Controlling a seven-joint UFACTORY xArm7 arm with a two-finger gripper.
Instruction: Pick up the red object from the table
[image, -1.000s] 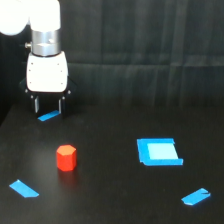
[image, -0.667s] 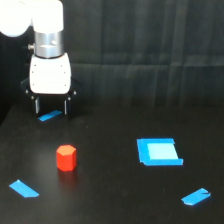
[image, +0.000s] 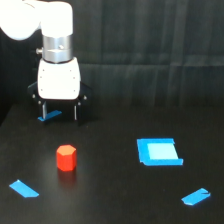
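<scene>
The red object (image: 66, 157) is a small red-orange hexagonal block standing on the black table (image: 110, 200) at the exterior view's left. My gripper (image: 60, 112) hangs from the white arm above and behind the block, apart from it. Its two dark fingers (image: 76, 111) point down with a gap between them and hold nothing.
A blue tape strip (image: 50, 115) lies behind the gripper's fingers. Another strip (image: 23, 188) lies at the front left and one (image: 195, 196) at the front right. A blue square mark (image: 158, 151) sits at the right. A dark curtain forms the back.
The arm and gripper have moved a little toward the exterior view's right, closer to above the red block. The block has not moved.
</scene>
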